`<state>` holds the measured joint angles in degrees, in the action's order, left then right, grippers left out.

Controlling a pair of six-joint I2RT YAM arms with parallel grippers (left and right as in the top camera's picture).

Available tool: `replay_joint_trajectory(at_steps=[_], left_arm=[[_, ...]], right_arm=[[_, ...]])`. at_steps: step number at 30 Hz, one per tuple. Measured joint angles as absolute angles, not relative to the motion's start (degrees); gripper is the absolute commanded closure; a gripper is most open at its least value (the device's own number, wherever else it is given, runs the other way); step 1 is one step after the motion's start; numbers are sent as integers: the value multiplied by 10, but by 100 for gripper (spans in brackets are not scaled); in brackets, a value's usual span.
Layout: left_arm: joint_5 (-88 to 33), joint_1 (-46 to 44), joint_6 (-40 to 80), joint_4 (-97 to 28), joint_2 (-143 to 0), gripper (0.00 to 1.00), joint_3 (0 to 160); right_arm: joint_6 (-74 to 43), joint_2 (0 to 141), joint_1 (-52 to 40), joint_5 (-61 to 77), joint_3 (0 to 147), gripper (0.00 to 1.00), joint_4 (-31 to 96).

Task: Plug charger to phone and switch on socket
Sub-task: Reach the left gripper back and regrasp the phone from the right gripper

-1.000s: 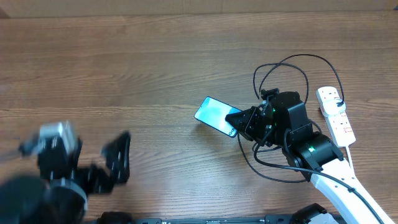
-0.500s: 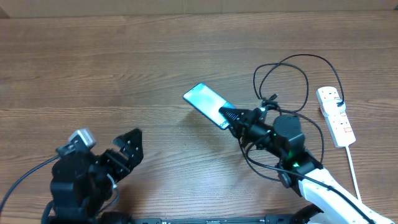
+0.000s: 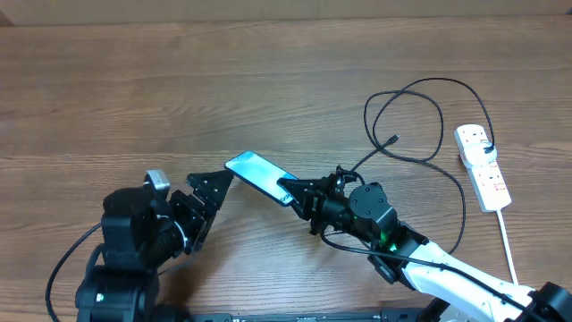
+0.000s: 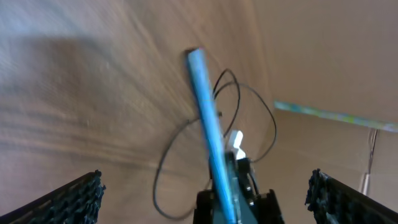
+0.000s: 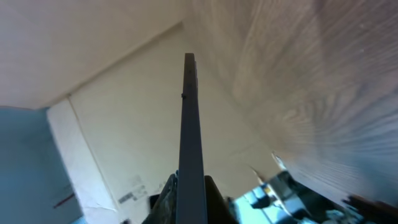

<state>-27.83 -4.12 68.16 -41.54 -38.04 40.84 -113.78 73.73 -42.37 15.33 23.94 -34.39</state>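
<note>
While the overhead view holds steady, the right pincer point(image 3: 290, 190) is pinching the phone point(image 3: 255, 173) by its near end. The handset juts out ahead of the jaws and looks raised off the table point(image 3: 134, 89). The left pincer point(image 3: 204, 204) is spread wide, just beside the phone's free end; I can't tell whether it touches. The charger point(image 3: 367, 116) lies in loose loops well behind the right pincer, its connector tip point(image 3: 394, 139) unplugged on the wood, and the socket point(image 3: 483, 170) sits to the right of the loops. Over to the left wrist: the phone shows edge-on, dead centre between the spread fingers point(image 4: 68, 202), with the right pincer clamped below it. Now the right wrist: just a thin dark edge rising straight out of the closed jaws. The danger, as I read it, is that end-only grip, because a knock from the left fingers closing in could lever the phone loose. The cable strands near the right arm could also snag and drag the connector away.
</note>
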Motion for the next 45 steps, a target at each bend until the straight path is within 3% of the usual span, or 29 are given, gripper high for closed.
replay_joint_trajectory(at_steps=[6,23,38,45], left_arm=[[-308,-41,744,-413,-425,14,408],[-324,-41,825,-322,-465,13,408],[-336,-41,821,-312,-496,11,408],[-344,-41,811,-296,-542,14,408]], right_arm=[[-1150,737,-424,139,239,96,-384],[-1153,737,-478,128,239,96,-390],[-1140,737,-489,109,239,96,-390],[-1140,737,-489,109,239,96,-390]])
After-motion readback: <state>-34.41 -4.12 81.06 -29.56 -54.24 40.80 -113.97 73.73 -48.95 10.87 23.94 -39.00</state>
